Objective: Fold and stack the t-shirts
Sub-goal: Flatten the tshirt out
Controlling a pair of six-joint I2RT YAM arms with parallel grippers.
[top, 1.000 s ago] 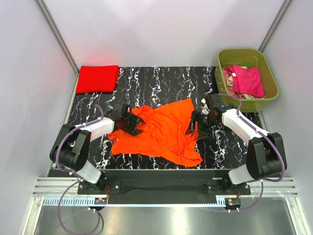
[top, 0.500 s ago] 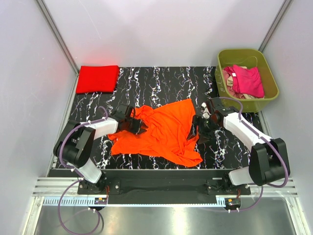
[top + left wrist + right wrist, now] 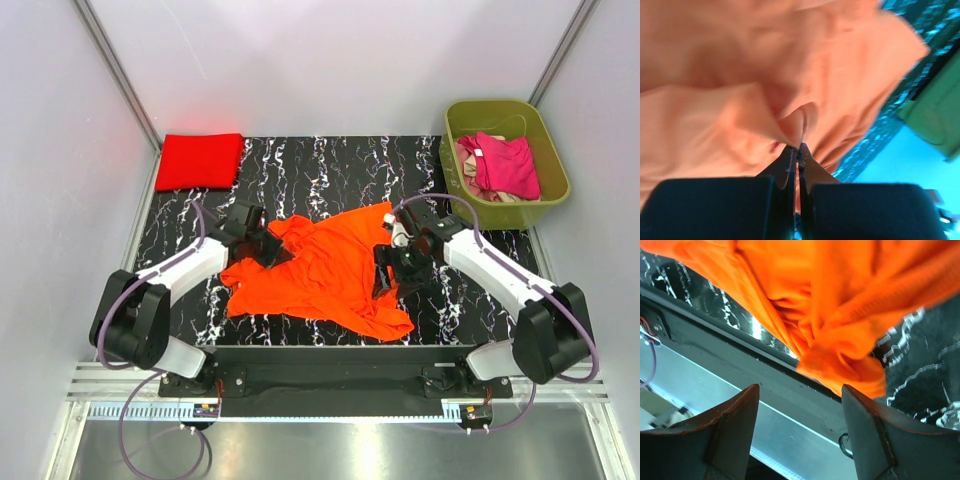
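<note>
Jaws on our left arm (image 3: 190,262) grip the orange t-shirt (image 3: 320,275) by its left edge; right arm (image 3: 490,265) jaws gape above its right edge.

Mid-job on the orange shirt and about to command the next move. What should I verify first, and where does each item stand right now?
1. Cloth in the left gripper: ok, it is shut on a fold of the orange t-shirt.
2. Cloth in the right gripper: not ok, the jaws are wide open and the bunched edge lies just beyond them.
3. Shirt lying flat: not ok, it is wrinkled and the right side is bunched.
4. Stack spot: ok, the folded red t-shirt lies at the far left corner, apart from both arms.
5. The green bin out of the right arm's way: ok, with the pink t-shirt inside it.
</note>
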